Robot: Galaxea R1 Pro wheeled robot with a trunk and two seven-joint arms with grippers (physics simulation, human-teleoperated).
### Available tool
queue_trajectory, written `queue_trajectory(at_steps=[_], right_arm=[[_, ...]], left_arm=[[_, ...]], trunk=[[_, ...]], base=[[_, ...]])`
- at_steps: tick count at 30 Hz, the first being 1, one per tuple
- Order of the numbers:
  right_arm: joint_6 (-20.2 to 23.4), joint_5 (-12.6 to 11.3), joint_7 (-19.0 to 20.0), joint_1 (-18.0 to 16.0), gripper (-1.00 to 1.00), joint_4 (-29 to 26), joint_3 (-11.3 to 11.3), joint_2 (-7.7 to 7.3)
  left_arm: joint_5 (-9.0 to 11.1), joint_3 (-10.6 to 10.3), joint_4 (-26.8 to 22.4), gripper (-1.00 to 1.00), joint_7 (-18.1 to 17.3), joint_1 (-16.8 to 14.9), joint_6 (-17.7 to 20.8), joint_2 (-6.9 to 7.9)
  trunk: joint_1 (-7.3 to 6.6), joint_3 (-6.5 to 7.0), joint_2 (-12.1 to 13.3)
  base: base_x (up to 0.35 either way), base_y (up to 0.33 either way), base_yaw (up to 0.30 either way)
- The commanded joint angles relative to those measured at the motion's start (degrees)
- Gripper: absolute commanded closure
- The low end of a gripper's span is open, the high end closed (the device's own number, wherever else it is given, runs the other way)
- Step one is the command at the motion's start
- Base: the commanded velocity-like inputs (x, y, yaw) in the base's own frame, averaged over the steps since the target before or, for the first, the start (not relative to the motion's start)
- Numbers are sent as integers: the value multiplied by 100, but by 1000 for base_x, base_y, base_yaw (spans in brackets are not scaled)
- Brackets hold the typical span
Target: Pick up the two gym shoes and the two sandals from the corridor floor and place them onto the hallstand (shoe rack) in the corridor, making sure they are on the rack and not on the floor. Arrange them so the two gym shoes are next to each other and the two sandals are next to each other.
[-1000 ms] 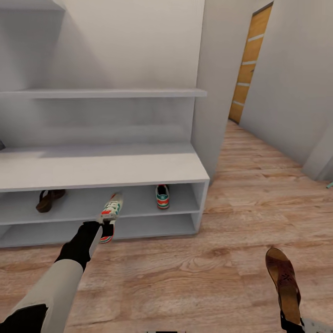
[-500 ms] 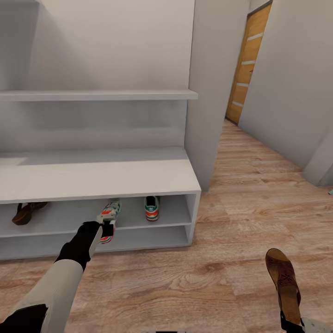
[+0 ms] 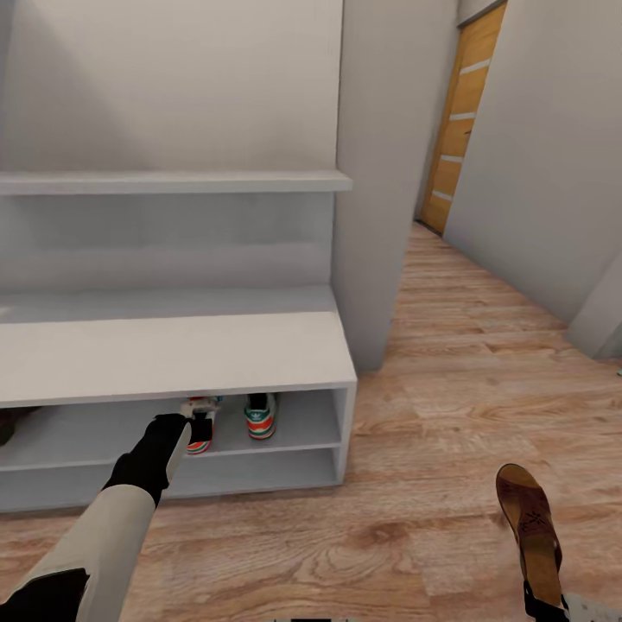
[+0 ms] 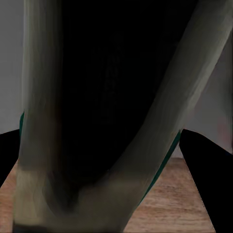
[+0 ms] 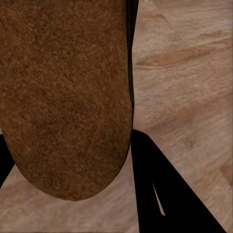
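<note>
My left gripper point(image 3: 197, 426) is shut on a cream gym shoe point(image 3: 201, 436) with a red-orange tag. It holds the shoe at the front of the hallstand's point(image 3: 173, 354) upper open tier, toe partly under the bench top. The other gym shoe point(image 3: 259, 415) stands on that tier just right of it. The left wrist view looks closely into the held gym shoe point(image 4: 97, 121). At the bottom right, my right gripper point(image 3: 543, 602) is shut on the heel of a brown sandal point(image 3: 529, 523), held above the corridor floor point(image 3: 415, 518). The sandal's sole point(image 5: 63, 97) shows in the right wrist view.
A dark sliver point(image 3: 5, 425) lies at the tier's far left edge; I cannot tell what it is. A grey wall pillar point(image 3: 380, 190) stands right of the rack. Beyond it the corridor runs to a wooden door point(image 3: 458, 121).
The camera has moved, so the rack slid left and looms closer. The held gym shoe now sits further under the bench top, nearer the other gym shoe. Both arms keep their grips.
</note>
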Motion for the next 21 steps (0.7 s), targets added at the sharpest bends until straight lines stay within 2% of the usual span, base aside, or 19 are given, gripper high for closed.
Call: queue_trajectory(at_steps=[1, 6, 15, 21], right_arm=[[-18, 39, 14, -6, 100, 5, -33, 2], [-18, 39, 13, -6, 100, 5, -33, 3], [-18, 39, 7, -6, 100, 5, -33, 3], [-18, 39, 5, -6, 100, 5, -33, 3]], left_arm=[[-51, 12, -9, 100, -23, -1, 17, -3], [-56, 10, -9, 100, -22, -1, 4, 5], [-58, 10, -9, 100, -20, -6, 3, 6], [-58, 10, -9, 100, -20, -9, 3, 6]], trunk=[[0, -5, -2], [0, -5, -2], [0, -5, -2], [0, -5, -2]], base=[[23, -86, 0], [7, -150, 0], [7, -18, 0], [171, -106, 0]])
